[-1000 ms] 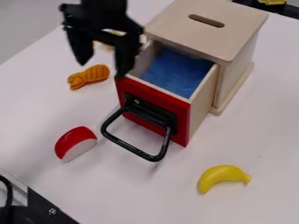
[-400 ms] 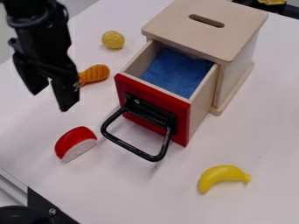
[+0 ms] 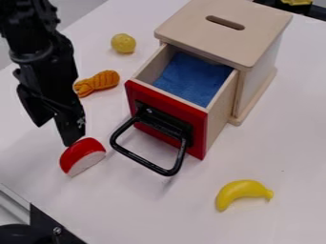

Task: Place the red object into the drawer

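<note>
Since the earlier frame, our black two-finger gripper (image 3: 56,133) has come down; we see its fingers spread apart, holding nothing, beside the red-fronted wooden drawer (image 3: 198,128). Outside that drawer, near its front, lies our red, white-faced half-round toy (image 3: 79,150) on the white table (image 3: 134,205).

A yellow ball (image 3: 123,43) sits toward the upper-left edge of the white table (image 3: 280,143), just beside a ridged orange toy (image 3: 100,82), while a curved yellow toy banana (image 3: 242,192) lies well apart, toward the near side, and a yellow item (image 3: 297,2) shows at the upper-right edge.
</note>
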